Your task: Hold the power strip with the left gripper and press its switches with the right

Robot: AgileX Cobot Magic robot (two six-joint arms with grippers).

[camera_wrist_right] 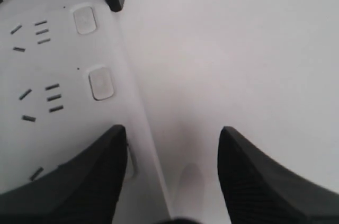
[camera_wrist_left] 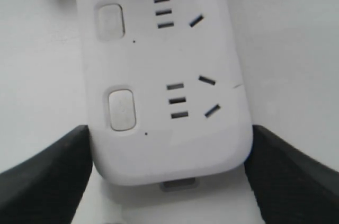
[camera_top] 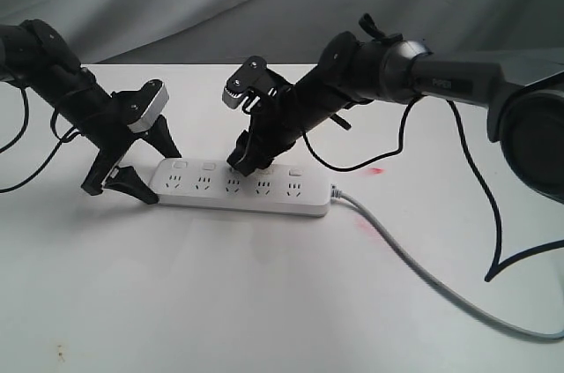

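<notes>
Not much to read here. There's pale lettering (camera_top: 445, 85) on your right arm, but it's too blurred to make out. The strip (camera_top: 242, 195) shows no print, just socket slots and the switches (camera_top: 209, 166).

The strip lies flat around the middle of the desk (camera_top: 264, 320), sockets up, with its long axis running roughly along the far edge. The corded end points to your right arm's side, and the grey cord (camera_top: 423, 278) trails off toward the near right of the desk. The bare rounded end points to your left arm's side. The switch row runs along the strip's far edge.

Your left gripper (camera_top: 164, 176) straddles that bare end, one finger on each long side. In the left wrist view both fingers (camera_wrist_left: 47, 176) look pressed against the sides, so I'd call it pinching the strip, though contact is only at the inner edges.

Your right gripper (camera_top: 249, 161) is down on the strip near its middle, jaws about half open. One finger (camera_wrist_right: 79, 181) sits on the strip's top, partly covering the third switch from the bare end. The other hangs over bare desk beyond the far edge. There are two faint red smudges (camera_top: 377, 170) on the desk near the corded end.
</notes>
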